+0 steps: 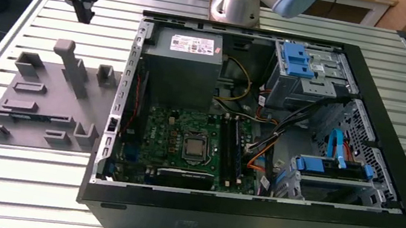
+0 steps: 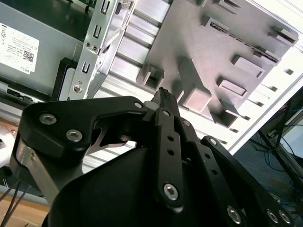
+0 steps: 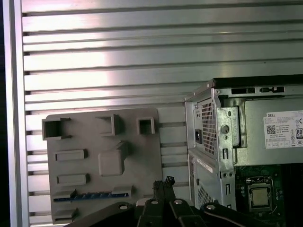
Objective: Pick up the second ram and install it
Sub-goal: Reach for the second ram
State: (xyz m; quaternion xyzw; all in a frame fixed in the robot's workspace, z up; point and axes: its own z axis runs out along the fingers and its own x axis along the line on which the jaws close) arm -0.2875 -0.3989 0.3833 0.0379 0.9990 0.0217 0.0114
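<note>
- In the exterior view, the pincer (image 1: 85,14) is held up in the air over the worktop (image 1: 54,23), at the exterior view's left of the open computer case (image 1: 251,220).
- Its two fingers are pressed together to a point, and nothing is pinched between them.
- A grey tray (image 1: 33,105) is laid flat on the worktop, just beside the case.
- Inside the case, a grey box (image 1: 182,62) and a green board (image 1: 175,134) can be seen.
- In the second wrist view, the pincer (image 2: 163,93) is seen from behind, high above the grey tray (image 2: 189,47).
- The metal wall of the case (image 2: 102,42) is seen next to the tray.
- In the first wrist view, the worktop (image 3: 142,56) is looked down on from above.
- The second ram (image 3: 87,196) is seen as a thin blue strip, set on its edge in a long slot of the grey tray (image 3: 137,156).
- The tip of the pincer (image 3: 165,182) is seen shut tight and is not touching the ram.
- The tip is seen between the tray and the corner of the case (image 3: 213,142).
- A shiny square chip (image 3: 259,196) is seen on the green board inside the case.
</note>
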